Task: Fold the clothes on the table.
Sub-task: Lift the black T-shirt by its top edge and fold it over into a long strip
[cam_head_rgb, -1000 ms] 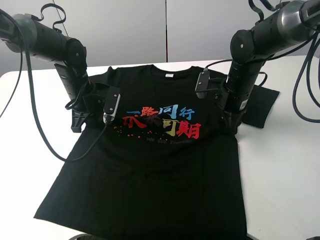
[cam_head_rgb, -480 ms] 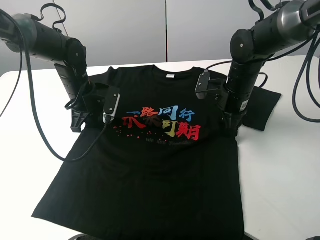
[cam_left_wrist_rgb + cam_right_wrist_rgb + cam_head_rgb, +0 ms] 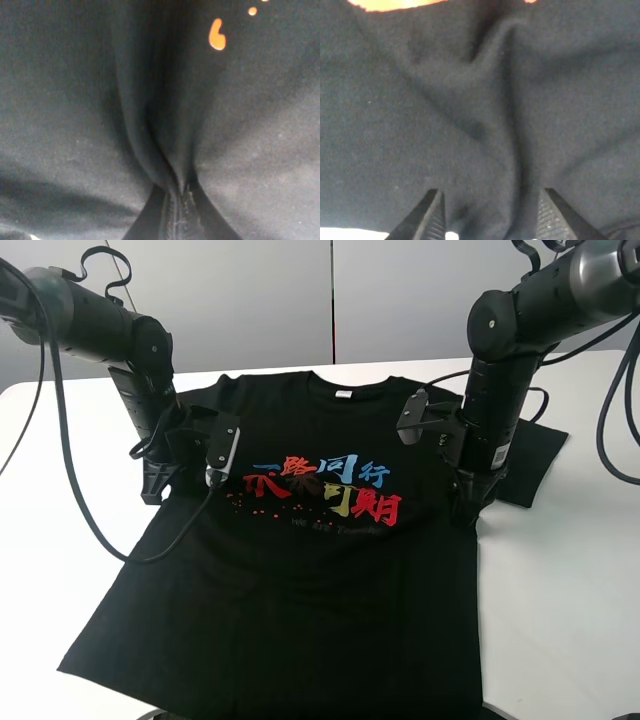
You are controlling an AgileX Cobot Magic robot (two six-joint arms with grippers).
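The black T-shirt (image 3: 320, 570) lies chest-up on the white table (image 3: 560, 580), its red, blue and yellow characters showing. My left gripper (image 3: 152, 490) points down at the shirt's left edge below the sleeve. In the left wrist view this gripper (image 3: 175, 210) is shut, pinching a ridge of black cloth (image 3: 150, 125). My right gripper (image 3: 467, 512) stands on the shirt's right edge beside the spread sleeve (image 3: 535, 455). In the right wrist view its fingers (image 3: 431, 215) are apart, and a raised fold of cloth (image 3: 512, 165) runs between them.
A black cable (image 3: 100, 530) loops from the left arm across the table onto the shirt. More cables hang at the far right (image 3: 610, 420). The shirt's hem reaches the table's front edge. A grey wall stands behind the table.
The right arm has shifted right and slightly toward the front, and the right sleeve has slid right with it. The hem's left corner has crept outward. The left arm has stayed still.
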